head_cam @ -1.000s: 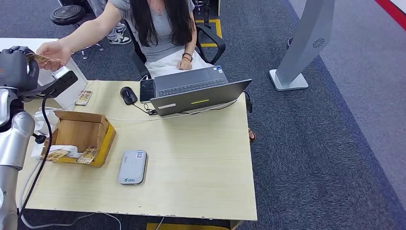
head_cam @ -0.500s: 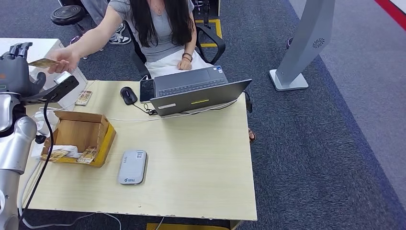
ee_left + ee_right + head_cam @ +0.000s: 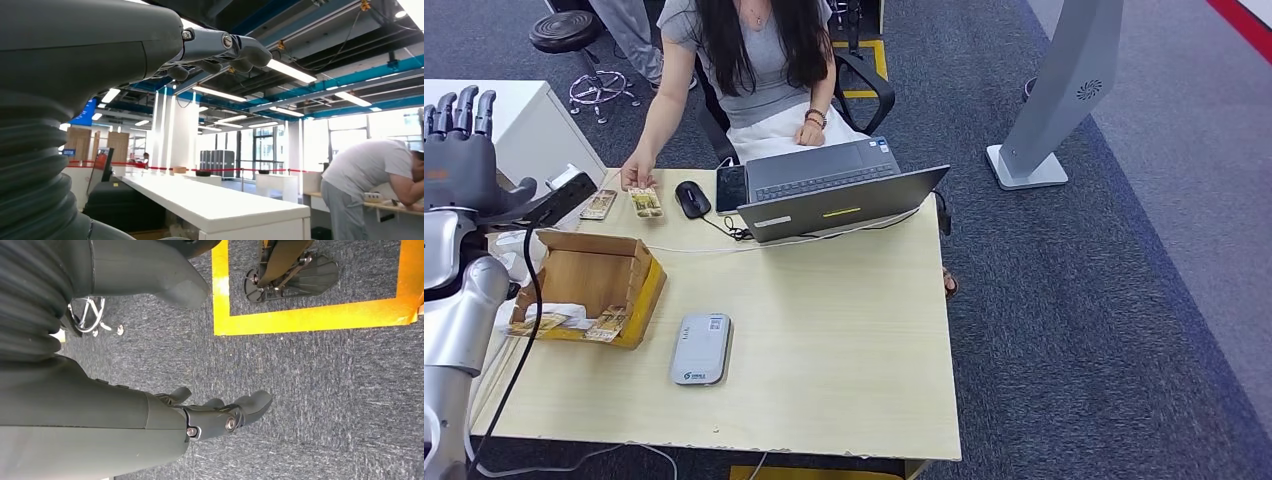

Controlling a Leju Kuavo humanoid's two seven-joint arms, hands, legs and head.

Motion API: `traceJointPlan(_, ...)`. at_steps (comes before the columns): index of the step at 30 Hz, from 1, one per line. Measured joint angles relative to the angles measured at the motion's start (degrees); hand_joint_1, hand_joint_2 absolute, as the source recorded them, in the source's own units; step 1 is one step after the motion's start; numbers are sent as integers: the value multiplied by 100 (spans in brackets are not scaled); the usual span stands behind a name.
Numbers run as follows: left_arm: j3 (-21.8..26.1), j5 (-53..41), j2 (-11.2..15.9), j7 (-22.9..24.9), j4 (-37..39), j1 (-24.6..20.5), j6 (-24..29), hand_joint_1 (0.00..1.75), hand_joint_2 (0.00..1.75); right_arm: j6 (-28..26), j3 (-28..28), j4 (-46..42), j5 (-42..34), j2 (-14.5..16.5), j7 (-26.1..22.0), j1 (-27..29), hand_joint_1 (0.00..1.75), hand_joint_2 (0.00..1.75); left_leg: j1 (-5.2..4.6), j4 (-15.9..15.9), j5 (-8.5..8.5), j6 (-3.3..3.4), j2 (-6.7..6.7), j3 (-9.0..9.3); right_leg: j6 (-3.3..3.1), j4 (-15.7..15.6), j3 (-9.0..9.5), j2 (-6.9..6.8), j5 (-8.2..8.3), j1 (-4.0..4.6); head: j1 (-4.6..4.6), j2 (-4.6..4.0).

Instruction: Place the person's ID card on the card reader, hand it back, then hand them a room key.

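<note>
Head view shows the left hand (image 3: 459,145) raised with fingers apart and empty, nearer than the hanging right hand (image 3: 220,415) to the card (image 3: 645,201), which lies forward-left on the worktop (image 3: 844,330) under the person's hand (image 3: 636,176).

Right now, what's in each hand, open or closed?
Left hand: open, raised, holding nothing.
Right hand: open, hanging over the carpet, holding nothing.

text: none legible | card reader (image 3: 700,348), lower left of head view: label and small green logo, too small to read | laptop (image 3: 839,206), upper centre: pale sticker and yellow strip on lid, unreadable
</note>
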Motion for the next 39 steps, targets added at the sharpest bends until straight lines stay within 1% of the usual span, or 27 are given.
traceJointPlan(2,17,99,-27,-93,-210,206,20,0,175,-13,-15,0,-35,1,-1,1,0,175,-1,0,-3,-2,3,1,0,0,0,3,0,-1,0,0)
traceJointPlan(4,48,196,-71,-219,-655,621,53,0,175,-56,-60,0,-110,5,6,8,0,175,-4,0,-10,-4,11,5,1,-1,1,10,-2,-3,-1,0)
traceJointPlan(6,64,180,-146,-289,-1355,1285,89,0,175,-115,-136,0,-201,16,18,26,0,175,-8,-1,-22,-3,26,11,4,-2,2,25,-7,-9,-1,0)
traceJointPlan(8,59,47,-254,-336,-2152,2090,156,0,175,-172,-230,0,-299,32,25,50,0,175,-9,-1,-38,-2,45,15,10,-3,2,45,-16,-14,1,0)
traceJointPlan(11,-9,-255,-414,-414,-3300,3347,400,0,175,-247,-389,-1,-438,58,20,89,0,175,-12,0,-62,3,73,23,15,-6,3,72,-30,-17,0,0)
traceJointPlan(13,-94,-419,-481,-417,-3868,4049,567,0,175,-286,-487,-2,-500,73,10,112,0,175,-13,1,-74,9,77,25,22,-8,4,76,-40,-18,1,0)
traceJointPlan(15,-173,-510,-516,-409,-4265,4571,670,0,175,-303,-566,-2,-531,83,4,120,0,175,-13,1,-79,13,72,25,26,-9,6,69,-48,-18,3,0)
traceJointPlan(18,-246,-536,-538,-402,-4648,5094,722,0,175,-318,-647,-2,-549,86,3,117,0,175,-12,0,-83,13,65,27,23,-8,12,59,-55,-17,3,0)
traceJointPlan(21,-293,-533,-539,-402,-4864,5456,749,0,175,-344,-716,-2,-573,87,-1,120,0,175,-10,0,-84,12,64,29,20,-8,14,57,-57,-16,2,0)
traceJointPlan(23,-326,-533,-539,-402,-4958,5606,758,0,175,-353,-742,-2,-582,87,-1,121,0,175,-9,0,-83,12,62,30,20,-7,16,54,-57,-16,2,0)
traceJointPlan(30,-358,-521,-537,-388,-5113,5788,738,0,175,-369,-801,-2,-587,87,-3,117,0,175,-9,0,-82,12,58,38,20,-7,29,51,-57,-16,2,0)
traceJointPlan(32,-358,-484,-525,-310,-5123,5811,581,0,175,-380,-820,-2,-589,87,-3,117,0,175,-9,0,-82,12,57,39,20,-7,30,51,-57,-16,2,0)
traceJointPlan(36,-356,-221,-428,21,-5046,5826,-83,0,175,-379,-844,-2,-532,87,1,119,0,175,-9,0,-82,12,54,41,20,-7,31,47,-57,-16,2,0)
traceJointPlan(39,-288,2,-400,151,-4698,5625,-345,0,175,-330,-847,-3,-396,85,8,114,0,175,-9,0,-81,11,44,42,19,-6,34,38,-57,-16,2,0)
